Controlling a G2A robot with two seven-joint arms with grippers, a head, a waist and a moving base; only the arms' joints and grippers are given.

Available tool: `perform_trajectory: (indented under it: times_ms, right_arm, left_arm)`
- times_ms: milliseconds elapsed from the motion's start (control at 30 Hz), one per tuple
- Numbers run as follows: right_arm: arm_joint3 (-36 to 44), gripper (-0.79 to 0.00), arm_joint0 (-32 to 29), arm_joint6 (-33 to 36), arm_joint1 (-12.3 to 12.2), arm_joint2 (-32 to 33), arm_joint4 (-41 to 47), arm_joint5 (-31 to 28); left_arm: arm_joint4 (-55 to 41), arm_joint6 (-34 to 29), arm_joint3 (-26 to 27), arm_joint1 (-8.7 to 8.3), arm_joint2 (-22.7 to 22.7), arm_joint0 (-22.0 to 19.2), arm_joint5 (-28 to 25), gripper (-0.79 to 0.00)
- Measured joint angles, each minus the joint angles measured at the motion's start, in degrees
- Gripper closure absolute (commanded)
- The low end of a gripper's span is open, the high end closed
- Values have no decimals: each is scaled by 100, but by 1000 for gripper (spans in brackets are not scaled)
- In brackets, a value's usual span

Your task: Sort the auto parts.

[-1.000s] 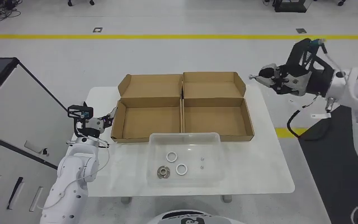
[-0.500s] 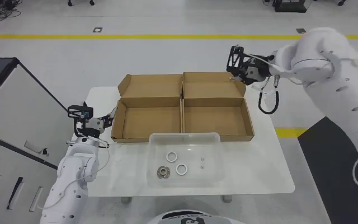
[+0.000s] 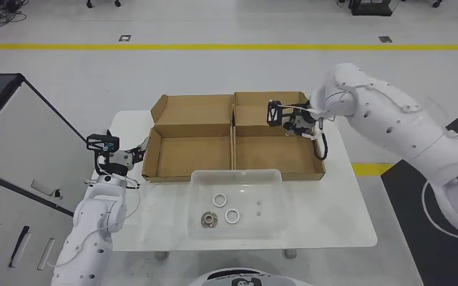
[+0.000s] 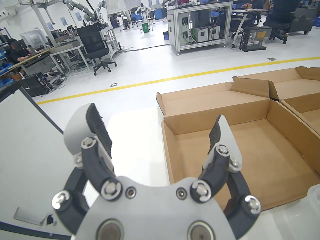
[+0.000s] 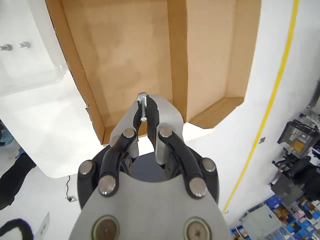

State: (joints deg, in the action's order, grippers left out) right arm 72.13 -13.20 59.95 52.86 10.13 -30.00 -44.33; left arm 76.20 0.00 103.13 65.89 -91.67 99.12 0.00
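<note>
A clear plastic bin (image 3: 236, 174) at the table's front holds two white rings (image 3: 220, 199), a metal hub (image 3: 208, 219) and two small bolts (image 3: 257, 208). Behind it two open cardboard boxes stand side by side, the left box (image 3: 187, 156) and the right box (image 3: 279, 156). My right gripper (image 3: 275, 115) hangs above the back of the right box, shut on a silver bolt (image 5: 142, 108). In the right wrist view the bin's two bolts (image 5: 15, 46) lie left of the box (image 5: 117, 38). My left gripper (image 4: 157, 126) is open with nothing in it, beside the left box's outer wall (image 4: 166, 148).
The boxes' lids (image 3: 236, 109) lie folded back toward the table's far edge. Bare white table (image 3: 336, 207) shows to the right of the bin and boxes. A tilted grey panel (image 3: 43, 150) stands off the table's left side.
My right arm has swung in from beyond the table's right edge to above the right box, still carrying the bolt. The left arm has not moved.
</note>
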Motion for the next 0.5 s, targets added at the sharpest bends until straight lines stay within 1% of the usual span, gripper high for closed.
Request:
perform_trajectory:
  times_ms: [233, 400, 500]
  right_arm:
    - [-526, 0, -371, 96, 364, -39, -215, 96]
    - [-874, 0, -538, 233, 537, -39, -362, 265]
    - [-1038, 0, -626, 192, 608, -34, -416, 438]
  left_arm:
    - [0, 0, 0, 0, 0, 0, 0, -785]
    - [0, 0, 0, 0, 0, 0, 0, -785]
    - [0, 0, 0, 0, 0, 0, 0, -785]
